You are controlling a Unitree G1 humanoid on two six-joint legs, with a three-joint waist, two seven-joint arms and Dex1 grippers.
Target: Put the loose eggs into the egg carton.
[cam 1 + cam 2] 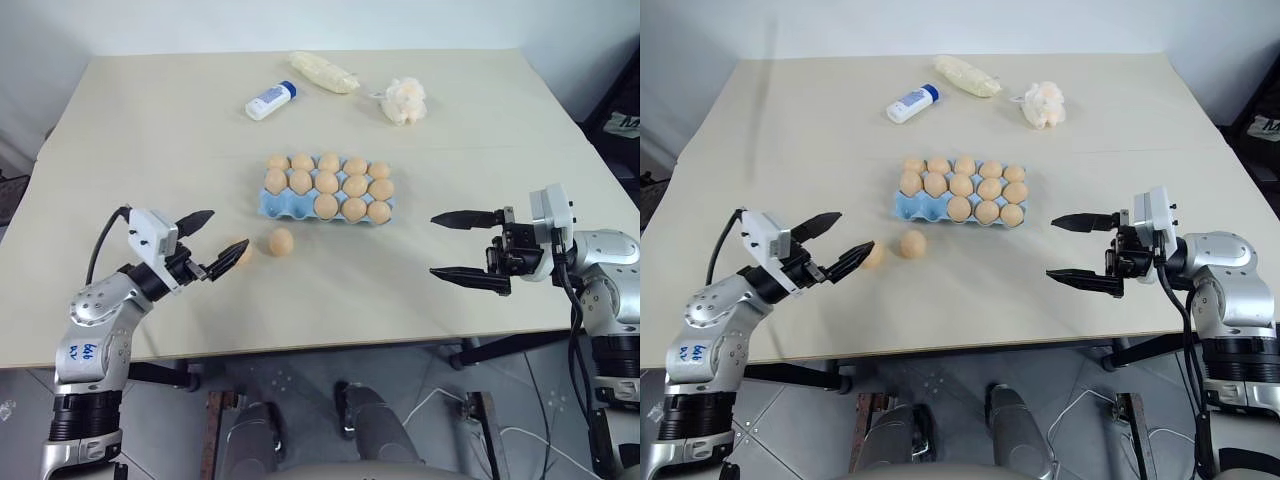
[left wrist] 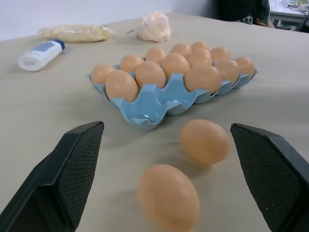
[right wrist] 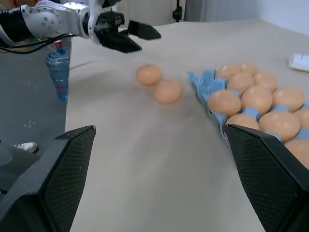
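I had both claws released: left gripper [image 1: 207, 247] beside two loose eggs [image 1: 281, 241], right gripper [image 1: 455, 245] empty. Eggs sat just near-left of the egg carton [image 1: 272, 206].

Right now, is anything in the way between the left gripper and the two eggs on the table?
No, nothing visible is. The left gripper is open, with both loose eggs lying on bare table right ahead. The egg carton sits just beyond them.
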